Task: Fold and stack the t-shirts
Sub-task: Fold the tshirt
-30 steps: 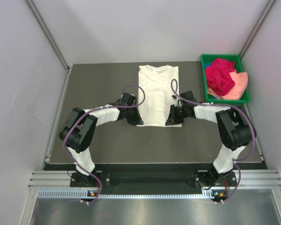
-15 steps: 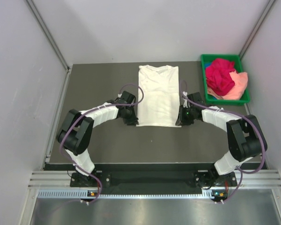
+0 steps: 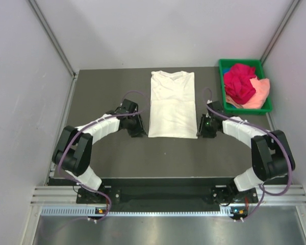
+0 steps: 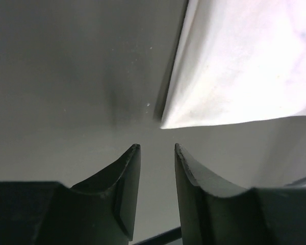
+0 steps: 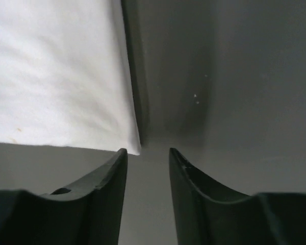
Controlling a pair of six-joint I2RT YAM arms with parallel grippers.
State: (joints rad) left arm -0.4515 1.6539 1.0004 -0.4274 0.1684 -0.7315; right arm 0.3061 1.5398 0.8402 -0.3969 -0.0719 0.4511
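Cream-white t-shirt (image 3: 172, 104) sits dead ctr in the top view, upper half of frame, flat on the dark table (image 3: 107, 87). It's folded to a long narrow rectangle w/ straight sides, collar at the top end, hem at the btm, a few soft creases across the chest. Over in the upper right, the magenta-red t-shirt (image 3: 239, 81) is bunched in a heap, and the peach-pink t-shirt (image 3: 261, 94) is crumpled at its lower right. Both are inside the green tray (image 3: 222, 84).

Now the claws. The left claw (image 3: 139, 130) is down near the table just off the hem's left corner, and the right claw (image 3: 204, 130) mirrors it just off the right corner.

Left wrist view: the left claw (image 4: 157, 148) is at btm ctr, jaws parted by a modest gap, bare table between them, gripping nothing. The cream-white t-shirt (image 4: 245, 66) fills the upper right, its corner just above the tips and apart from them.

Right wrist view: the right claw (image 5: 148, 150) has the same modest gap and is empty. The cream-white t-shirt (image 5: 56, 71) fills the upper left, its corner right beside the left-hand fingertip. Touching or not, can't tell.
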